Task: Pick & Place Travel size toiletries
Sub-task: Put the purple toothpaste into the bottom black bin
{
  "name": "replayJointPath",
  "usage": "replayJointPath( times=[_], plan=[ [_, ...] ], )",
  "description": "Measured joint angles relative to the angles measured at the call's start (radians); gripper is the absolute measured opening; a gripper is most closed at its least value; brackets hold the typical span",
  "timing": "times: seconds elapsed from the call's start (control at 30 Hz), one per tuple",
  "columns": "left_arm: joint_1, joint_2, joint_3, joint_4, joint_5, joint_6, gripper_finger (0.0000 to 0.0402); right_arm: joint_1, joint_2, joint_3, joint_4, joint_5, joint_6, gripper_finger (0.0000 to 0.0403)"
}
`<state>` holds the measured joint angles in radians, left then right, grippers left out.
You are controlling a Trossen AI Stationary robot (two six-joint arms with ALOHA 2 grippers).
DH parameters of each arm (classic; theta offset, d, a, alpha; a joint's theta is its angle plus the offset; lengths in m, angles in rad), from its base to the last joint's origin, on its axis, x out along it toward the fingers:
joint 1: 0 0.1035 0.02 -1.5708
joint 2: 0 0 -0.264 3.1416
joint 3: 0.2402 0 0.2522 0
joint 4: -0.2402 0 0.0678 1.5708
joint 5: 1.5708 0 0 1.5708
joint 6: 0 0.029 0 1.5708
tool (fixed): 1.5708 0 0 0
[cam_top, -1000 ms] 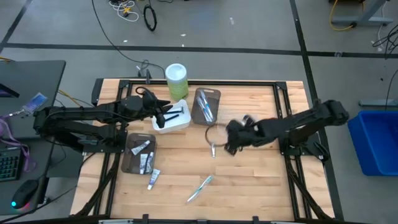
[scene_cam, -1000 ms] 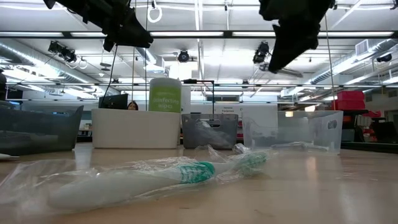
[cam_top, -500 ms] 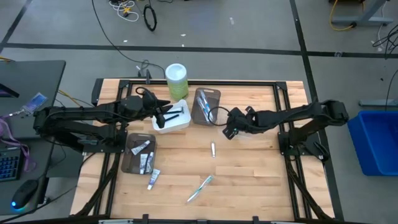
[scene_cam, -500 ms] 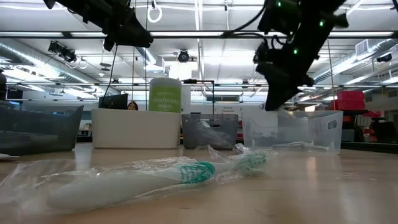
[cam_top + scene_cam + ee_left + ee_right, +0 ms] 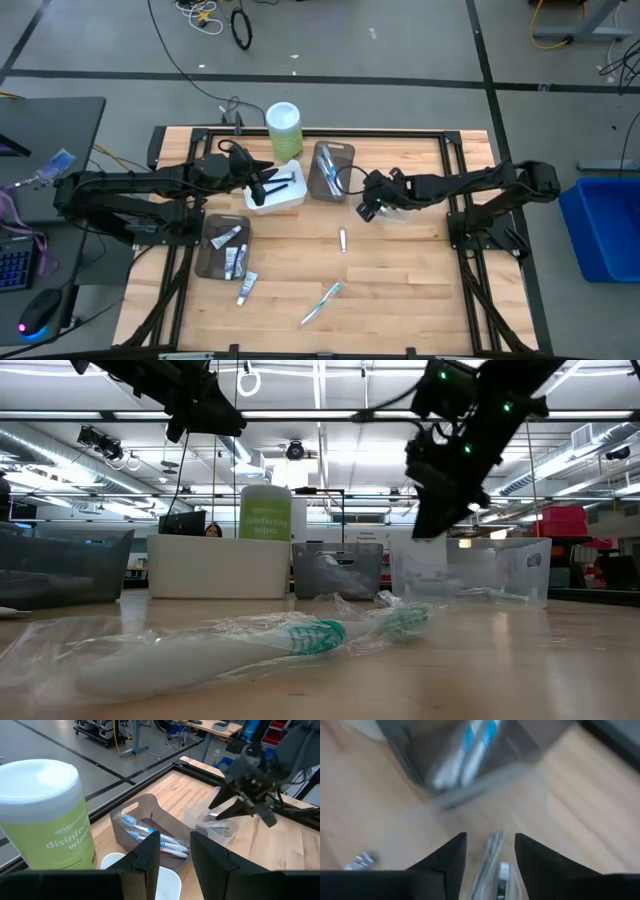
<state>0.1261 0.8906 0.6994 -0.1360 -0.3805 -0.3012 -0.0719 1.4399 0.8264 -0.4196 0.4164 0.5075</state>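
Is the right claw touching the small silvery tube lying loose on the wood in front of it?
Apart. The high view shows the right claw up over the clear tray, while the silvery tube lies on bare wood nearer the front edge, with plain board between them.

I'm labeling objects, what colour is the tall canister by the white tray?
Green with a pale lid; the canister shows best in the left wrist view.

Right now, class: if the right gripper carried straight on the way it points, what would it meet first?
Most likely the clear tray just under the right gripper, where silvery items already lie between its open fingers in the right wrist view. Beyond that stands the grey tray of toothbrushes. Depth is hard to judge.
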Motion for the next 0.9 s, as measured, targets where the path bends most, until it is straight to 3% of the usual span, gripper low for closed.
replayJointPath(
  times=[0.3, 0.47, 0.63, 0.9],
  plan=[
    [0.0, 0.0, 0.0, 0.0, 0.0, 0.02, 0.0114, 0.031, -0.001, 0.152, 0.084, -0.012, -0.112, 0.0172],
    [0.0, 0.0, 0.0, 0.0, 0.0, 0.026, 0.0114, 0.062, 0.005, 0.153, 0.238, -0.179, -0.184, 0.0162],
    [-0.01, 0.026, 0.001, 0.051, 0.02, 0.06, 0.0114, 0.103, 0.008, 0.153, 0.269, -0.34, -0.293, 0.0158],
    [-0.142, 0.167, 0.002, 0.157, 0.067, 0.08, 0.0114, 0.144, 0.026, 0.15, 0.257, -0.375, -0.511, 0.0155]
  ],
)
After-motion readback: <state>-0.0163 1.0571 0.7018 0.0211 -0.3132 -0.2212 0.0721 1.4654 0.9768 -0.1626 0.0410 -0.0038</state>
